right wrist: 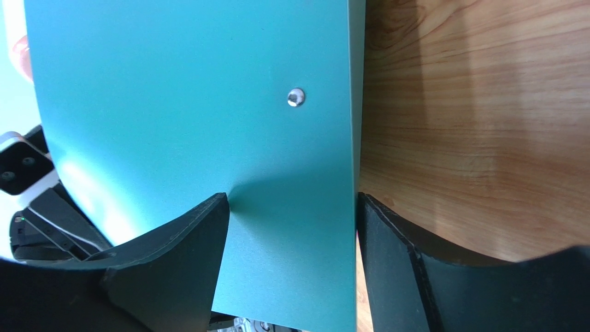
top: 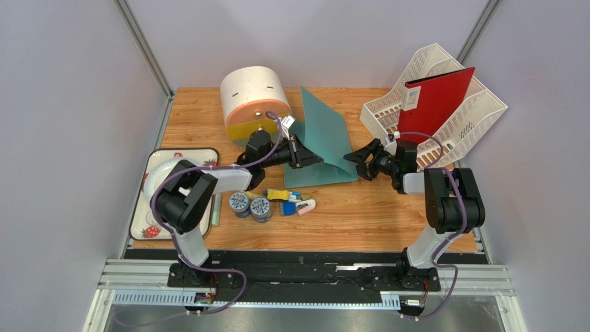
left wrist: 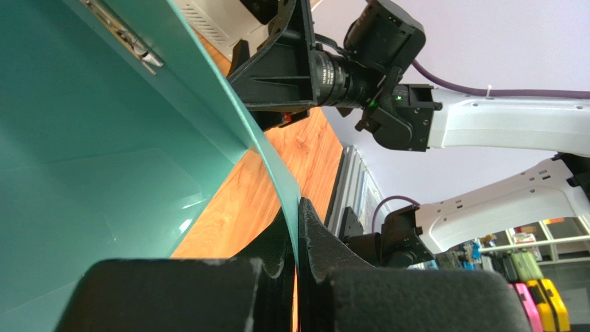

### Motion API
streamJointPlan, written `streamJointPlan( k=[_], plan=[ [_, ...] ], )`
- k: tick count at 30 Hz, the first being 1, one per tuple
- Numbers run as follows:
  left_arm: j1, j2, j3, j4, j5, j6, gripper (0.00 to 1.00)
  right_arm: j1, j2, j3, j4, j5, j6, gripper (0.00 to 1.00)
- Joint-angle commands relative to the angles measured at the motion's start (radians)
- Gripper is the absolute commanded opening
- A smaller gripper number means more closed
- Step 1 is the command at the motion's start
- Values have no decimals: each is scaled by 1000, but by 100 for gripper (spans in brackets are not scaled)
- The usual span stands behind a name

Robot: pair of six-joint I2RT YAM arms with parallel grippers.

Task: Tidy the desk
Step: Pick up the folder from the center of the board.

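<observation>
A teal folder point(top: 325, 131) stands half open, tent-like, on the wooden desk point(top: 360, 207) at its middle back. My left gripper point(top: 302, 153) is shut on the edge of one cover. In the left wrist view the thin teal sheet point(left wrist: 104, 152) runs down between the closed fingers of the left gripper point(left wrist: 298, 207), above the desk point(left wrist: 242, 207). My right gripper point(top: 354, 160) is open at the folder's right edge. In the right wrist view a teal corner point(right wrist: 208, 104) with a rivet lies between the wide-apart fingers of the right gripper point(right wrist: 291, 200), over the desk point(right wrist: 471, 104).
A white file rack point(top: 471, 114) at the back right holds a red folder point(top: 440, 100). A white, orange and yellow cylinder point(top: 253, 100) stands at the back. A strawberry-print tray point(top: 149, 207) lies left. Two round rolls point(top: 249, 205) and small yellow and blue items point(top: 284, 196) lie in front.
</observation>
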Motion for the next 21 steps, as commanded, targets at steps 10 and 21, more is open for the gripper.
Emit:
streamJointPlan(
  k=[10, 21],
  plan=[
    [1, 139, -37, 155, -40, -30, 0, 36, 38, 49, 81, -58, 19, 50],
    [1, 196, -39, 37, -72, -7, 0, 38, 14, 32, 81, -63, 15, 45]
  ],
)
